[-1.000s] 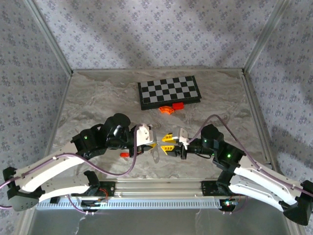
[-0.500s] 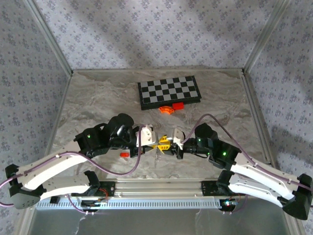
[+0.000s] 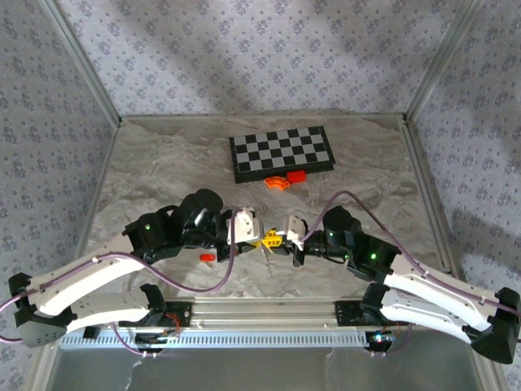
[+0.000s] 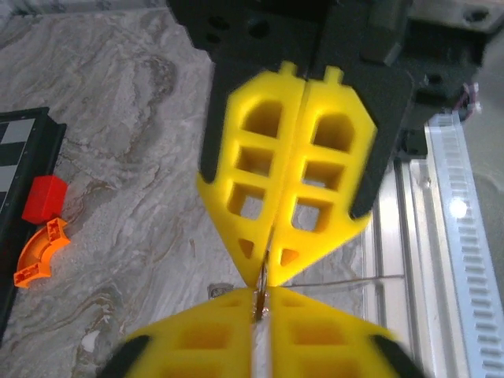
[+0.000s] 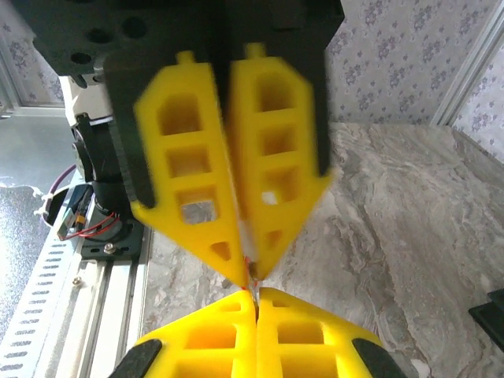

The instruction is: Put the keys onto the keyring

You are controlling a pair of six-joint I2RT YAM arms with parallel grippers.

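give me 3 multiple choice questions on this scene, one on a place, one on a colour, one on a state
1. Where is the red block? A on the chessboard; B on the table at the chessboard's near edge, beside the orange curved piece; C at the left arm's base.
2. What colour are the left end effector fingers? A yellow; B blue; C white.
3. The right end effector is: A wide open; B gripping the chessboard; C shut.
Answers: 1 B, the top view shows it there; 2 A, its wrist view shows yellow; 3 C, its fingers press together.
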